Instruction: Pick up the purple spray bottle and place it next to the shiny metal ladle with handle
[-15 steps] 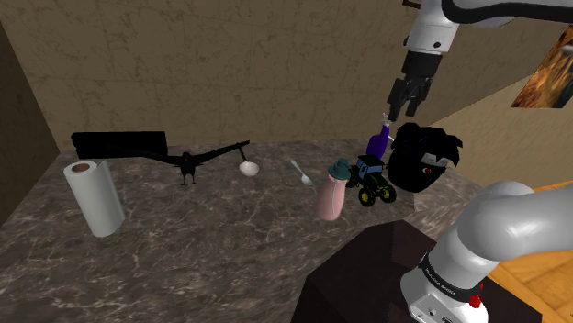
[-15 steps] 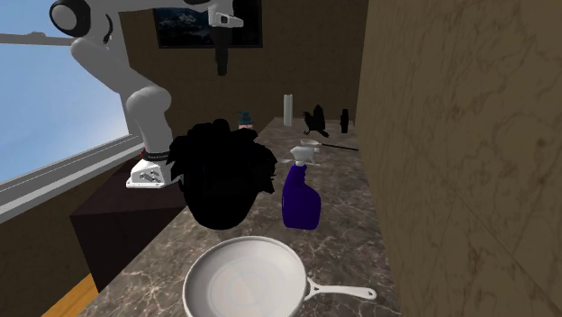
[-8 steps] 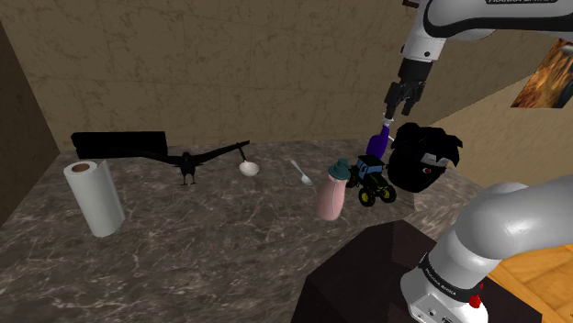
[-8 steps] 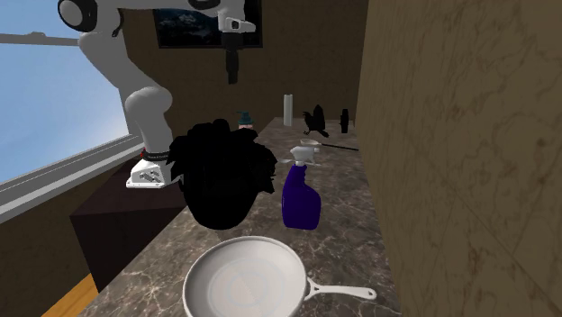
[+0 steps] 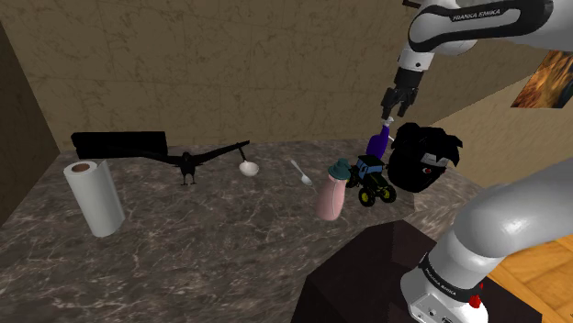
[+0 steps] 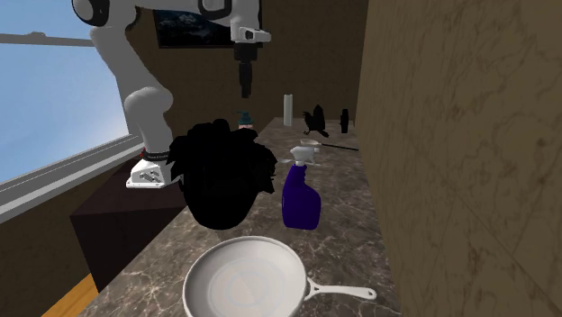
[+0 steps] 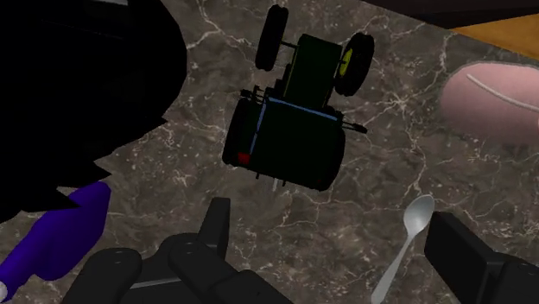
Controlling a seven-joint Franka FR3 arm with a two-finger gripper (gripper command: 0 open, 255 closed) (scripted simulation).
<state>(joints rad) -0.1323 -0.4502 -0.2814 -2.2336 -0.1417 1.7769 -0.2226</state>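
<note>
Purple spray bottle (image 6: 301, 196) upright, nozzle toward second exterior view's left.

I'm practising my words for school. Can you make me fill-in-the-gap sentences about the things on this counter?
1. The spray bottle is coloured ____.
2. The gripper is ____ and holds nothing.
3. The frying pan is coloured ____.
4. The paper towel roll stands ____ on the counter.

Missing words: purple, open, white, upright.
</note>
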